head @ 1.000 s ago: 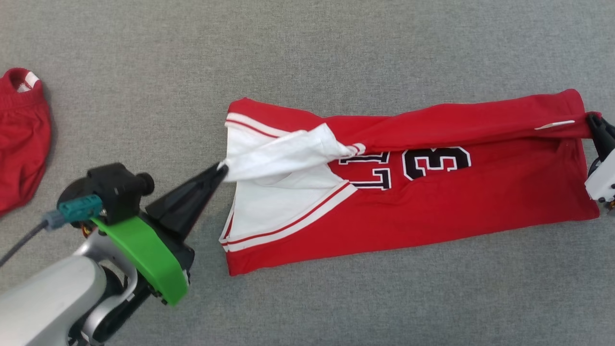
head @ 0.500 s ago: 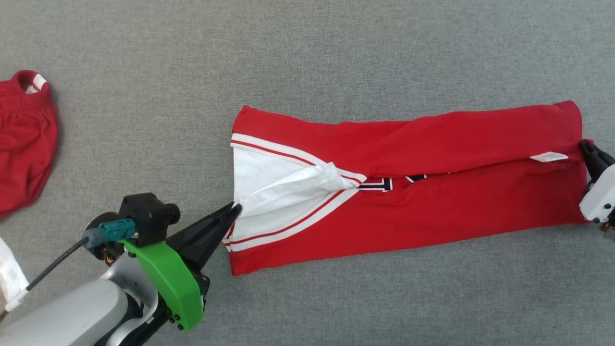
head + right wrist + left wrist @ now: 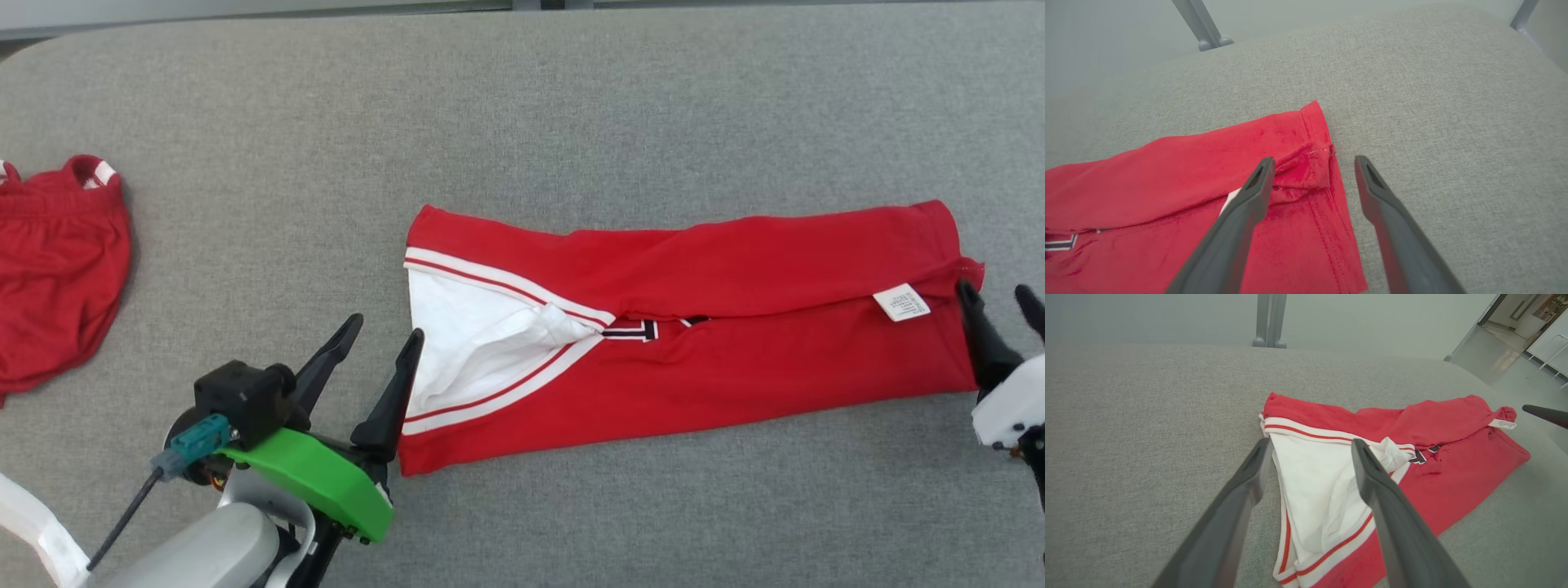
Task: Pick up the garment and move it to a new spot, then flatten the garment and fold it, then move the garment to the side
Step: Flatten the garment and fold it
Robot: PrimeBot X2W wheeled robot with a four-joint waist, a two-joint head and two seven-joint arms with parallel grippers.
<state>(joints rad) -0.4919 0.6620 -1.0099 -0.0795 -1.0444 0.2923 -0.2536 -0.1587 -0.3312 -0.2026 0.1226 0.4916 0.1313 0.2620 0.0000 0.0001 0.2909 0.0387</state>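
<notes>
A grey fabric surface (image 3: pixel 571 98) (corners rounded) lies before a pale wall (image 3: pixel 1147 314) and grey posts (image 3: pixel 1269 318).

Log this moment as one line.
jersey: folded lengthwise, lying on grey pad | left gripper: open, at neck end | right gripper: open, at hem end | held: nothing | second red garment: far left

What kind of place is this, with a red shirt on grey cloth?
Probably an indoor test lab, not a home: the red and white sports jersey lies on a wide grey fabric-covered tabletop, bare grey metal posts stand behind it, and an open doorway leads to a brighter room.
</notes>
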